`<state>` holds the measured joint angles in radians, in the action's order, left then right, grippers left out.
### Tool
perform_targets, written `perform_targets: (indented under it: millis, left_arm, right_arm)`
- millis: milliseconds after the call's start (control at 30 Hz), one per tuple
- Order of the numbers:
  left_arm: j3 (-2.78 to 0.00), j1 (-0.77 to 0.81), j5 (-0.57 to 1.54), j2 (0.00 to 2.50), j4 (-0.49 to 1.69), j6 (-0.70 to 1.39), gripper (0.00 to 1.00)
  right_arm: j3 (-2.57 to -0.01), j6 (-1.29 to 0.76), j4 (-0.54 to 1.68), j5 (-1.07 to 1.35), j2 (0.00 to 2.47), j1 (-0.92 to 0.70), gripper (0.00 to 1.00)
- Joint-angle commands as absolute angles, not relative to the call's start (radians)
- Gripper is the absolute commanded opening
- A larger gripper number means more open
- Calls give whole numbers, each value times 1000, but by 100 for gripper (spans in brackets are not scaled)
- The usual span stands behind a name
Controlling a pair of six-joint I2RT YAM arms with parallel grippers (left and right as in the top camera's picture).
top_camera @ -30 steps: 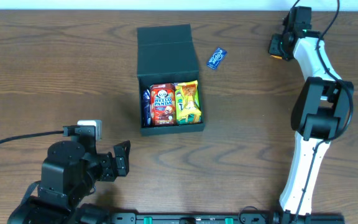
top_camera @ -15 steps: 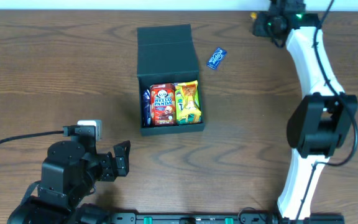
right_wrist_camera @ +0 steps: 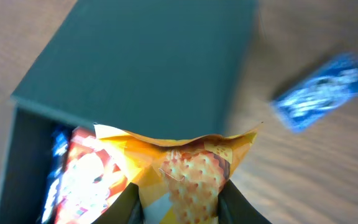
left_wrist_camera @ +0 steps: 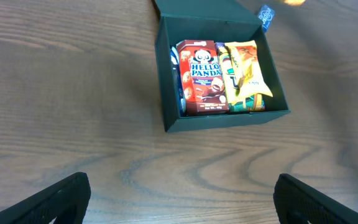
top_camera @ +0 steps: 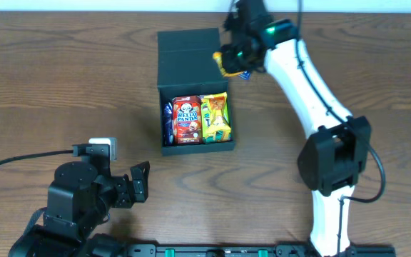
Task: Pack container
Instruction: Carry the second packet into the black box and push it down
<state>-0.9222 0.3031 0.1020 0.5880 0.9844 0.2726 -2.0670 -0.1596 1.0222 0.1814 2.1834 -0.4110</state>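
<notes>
above the matte square container (right_wrist_camera: 148,62) hangs a crinkly orange packet (right_wrist_camera: 179,168).

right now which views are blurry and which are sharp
Right wrist view: the blue packet and the snacks in the container are smeared, while the orange packet in the right hand looks sharper. Left wrist view: container crisp, top right corner smeared. Overhead: sharp, even light.

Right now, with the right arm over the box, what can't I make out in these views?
- Small blue packet: right wrist, motion-blurred, print unreadable.
- Orange snack packet in the right gripper: right wrist, lower part cut off by the bottom edge.
- Blue item inside the container: left wrist, mostly behind the Hello Panda packet.
</notes>
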Motion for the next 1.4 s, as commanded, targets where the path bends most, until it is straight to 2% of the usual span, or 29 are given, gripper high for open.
perform_targets:
  millis: [0, 400, 767, 900, 1367]
  left_arm:
    - [-926, 303, 101, 587, 984, 266, 95]
    - [-926, 303, 101, 587, 984, 266, 95]
    - [-926, 303, 101, 587, 984, 266, 95]
    - [-926, 303, 101, 587, 984, 266, 95]
    - [-926, 303, 101, 587, 984, 266, 95]
  right_arm:
    - [-2074, -167, 1044, 183, 2172, -466, 24]
    - [-2021, -173, 1068, 85, 2183, -609, 23]
    - [-1880, -179, 1002, 78, 2186, -631, 23]
    - [-1848, -260, 994, 78, 2186, -631, 19]
    - [-1839, -453, 1019, 28, 2186, -643, 21]
